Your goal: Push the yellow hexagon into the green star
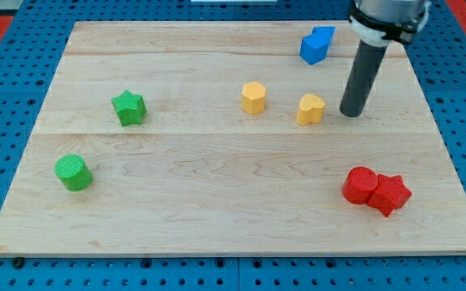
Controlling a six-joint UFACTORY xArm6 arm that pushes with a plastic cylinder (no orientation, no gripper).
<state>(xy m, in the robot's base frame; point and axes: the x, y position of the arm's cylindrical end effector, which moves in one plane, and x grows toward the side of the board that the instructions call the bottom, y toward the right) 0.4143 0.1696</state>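
The yellow hexagon (253, 97) sits on the wooden board above centre. The green star (128, 107) lies far to its left, well apart from it. A second yellow block, heart-like in shape (311, 108), lies just right of the hexagon. My tip (350, 112) rests on the board right of that second yellow block, a small gap away, and further right of the hexagon.
A blue block (317, 44) lies at the view's top, left of the rod. A green cylinder (74, 172) sits at lower left. A red cylinder (361, 185) and a red star (390, 194) touch at lower right. The wooden board (217, 210) sits on blue pegboard.
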